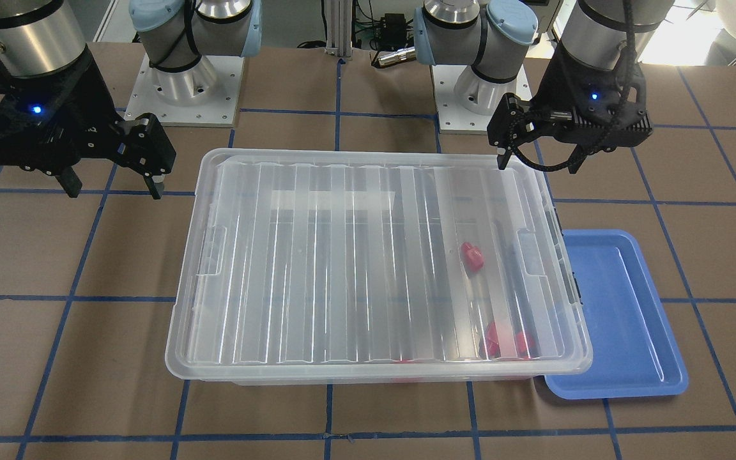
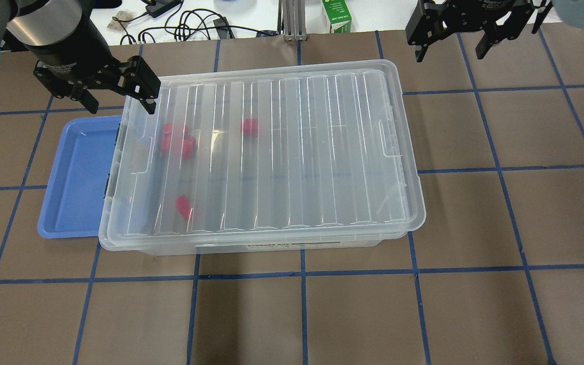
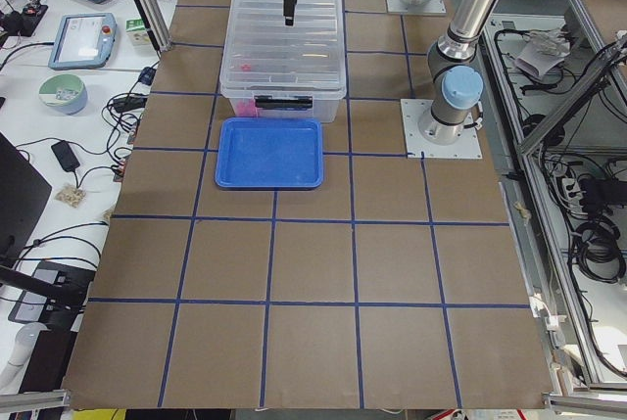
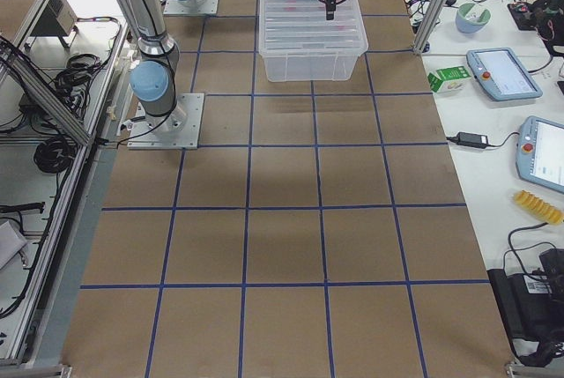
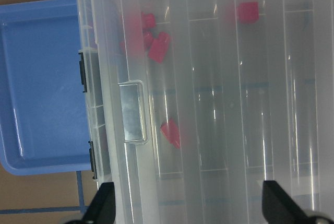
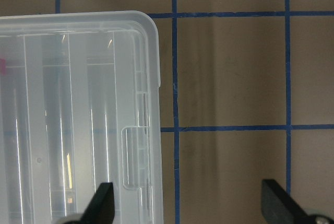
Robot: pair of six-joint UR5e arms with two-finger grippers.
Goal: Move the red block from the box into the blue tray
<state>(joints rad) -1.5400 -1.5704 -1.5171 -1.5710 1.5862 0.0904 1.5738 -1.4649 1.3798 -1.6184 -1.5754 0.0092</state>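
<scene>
The box [image 2: 297, 152] stands mid-table with its ribbed clear lid on; it also shows in the front view [image 1: 342, 255]. Several small red pieces lie inside under the lid: a cluster [image 2: 175, 139], one apart [image 2: 249, 126] and one nearer me [image 2: 184, 207]. Through the lid I cannot tell which is the red block. The blue tray [image 2: 76, 177] lies empty against the box's left end. My left gripper [image 2: 119, 99] is open and empty above the box's far left corner, and looks down on lid and tray [image 5: 42, 88]. My right gripper [image 2: 449, 50] is open and empty, beyond the box's far right corner.
The table is brown board with a blue tape grid. A green carton [image 2: 336, 15] and cables lie past the far edge. The arm bases [image 1: 183, 83] stand behind the box in the front view. Tablets and clutter sit on side benches [image 4: 502, 70].
</scene>
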